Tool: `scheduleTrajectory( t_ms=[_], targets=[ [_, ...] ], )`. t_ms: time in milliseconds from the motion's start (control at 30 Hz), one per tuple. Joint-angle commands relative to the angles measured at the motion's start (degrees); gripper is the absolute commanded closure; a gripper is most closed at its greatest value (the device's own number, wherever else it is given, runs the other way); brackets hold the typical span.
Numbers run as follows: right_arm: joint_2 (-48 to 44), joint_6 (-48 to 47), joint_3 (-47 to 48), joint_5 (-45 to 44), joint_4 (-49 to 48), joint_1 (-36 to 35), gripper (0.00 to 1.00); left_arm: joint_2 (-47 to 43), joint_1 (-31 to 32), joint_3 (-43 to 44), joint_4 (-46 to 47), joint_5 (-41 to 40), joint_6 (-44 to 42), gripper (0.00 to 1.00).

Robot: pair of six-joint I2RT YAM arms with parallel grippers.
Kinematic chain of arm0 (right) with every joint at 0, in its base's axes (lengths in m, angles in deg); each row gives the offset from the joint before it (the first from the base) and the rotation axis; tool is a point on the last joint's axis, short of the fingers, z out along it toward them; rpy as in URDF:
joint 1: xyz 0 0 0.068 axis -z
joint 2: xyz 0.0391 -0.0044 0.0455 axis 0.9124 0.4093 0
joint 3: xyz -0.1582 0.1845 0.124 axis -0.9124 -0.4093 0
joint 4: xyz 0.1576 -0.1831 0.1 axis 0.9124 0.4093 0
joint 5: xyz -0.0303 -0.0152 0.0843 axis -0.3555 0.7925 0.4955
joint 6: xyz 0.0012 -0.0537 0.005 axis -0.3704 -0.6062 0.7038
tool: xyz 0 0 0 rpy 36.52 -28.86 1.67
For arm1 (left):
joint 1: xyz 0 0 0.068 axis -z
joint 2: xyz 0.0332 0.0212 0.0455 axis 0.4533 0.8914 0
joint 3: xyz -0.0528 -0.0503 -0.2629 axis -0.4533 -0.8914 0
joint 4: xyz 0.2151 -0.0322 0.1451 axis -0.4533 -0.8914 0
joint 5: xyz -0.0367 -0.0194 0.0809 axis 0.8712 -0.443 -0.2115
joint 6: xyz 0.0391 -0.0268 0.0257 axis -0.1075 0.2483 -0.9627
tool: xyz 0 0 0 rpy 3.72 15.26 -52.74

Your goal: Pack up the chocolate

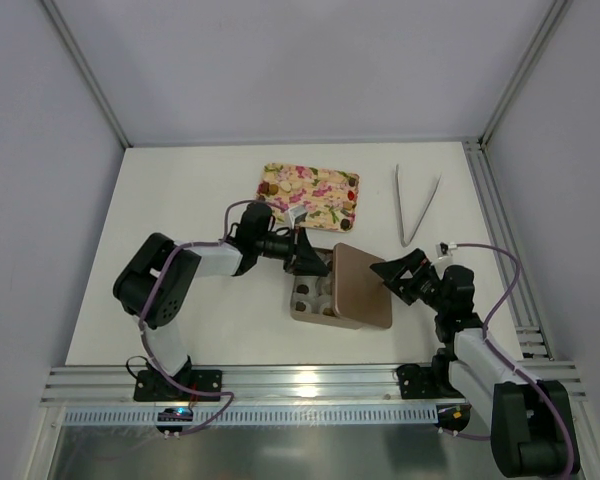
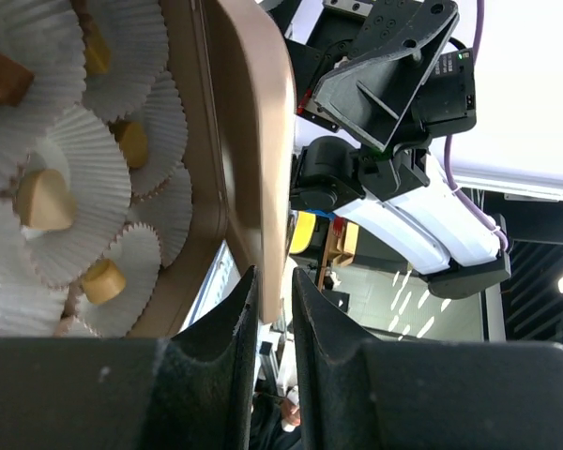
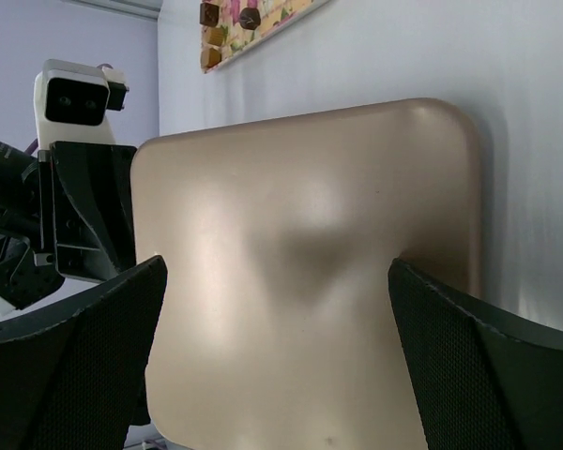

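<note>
A brown box [image 1: 302, 312] sits mid-table with chocolate [image 2: 45, 199] pieces, golden-tan and dark brown, in white paper cups [image 2: 84, 178]. Its tan lid [image 1: 365, 285] covers the right part of the box and leaves the left cups showing. My left gripper [image 1: 320, 262] straddles the lid's left rim [image 2: 263, 187]. Its jaws [image 2: 274, 272] stand slightly apart, with a sliver of gap beside the rim. My right gripper [image 1: 388, 275] stands wide open at the lid's right side. In the right wrist view the lid [image 3: 310, 281] fills the space ahead of those jaws [image 3: 277, 265], untouched.
A pink-and-cream floral tray [image 1: 310, 192] lies behind the box with a few chocolate pieces [image 3: 209, 14] on it. Metal tongs [image 1: 417, 205] lie at the back right. Enclosure walls and a rail frame the table.
</note>
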Motion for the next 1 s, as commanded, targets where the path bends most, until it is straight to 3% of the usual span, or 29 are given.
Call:
scheduleTrajectory(
  t_ms=[0,200,700,967],
  targets=[
    [1.65,-2.84,-0.93,-1.95,-1.68,-0.64,0.0,0.8,-0.68,0.07,1.06,0.75,-1.24,0.81],
    [3.94,-5.03,-1.2,-3.44,-2.04,-1.43,0.0,-0.08,-0.85,2.09,-8.59,-1.1,-7.38,0.8],
    [0.42,-7.14,2.14,-4.32,4.38,-1.43,0.0,-5.09,-1.82,8.24,-31.6,-6.01,-20.74,0.48],
    [0.42,-6.88,2.4,-4.24,4.12,-1.51,0.0,-3.51,-1.56,9.39,-36.38,-8.83,-24.7,0.48]
  ],
)
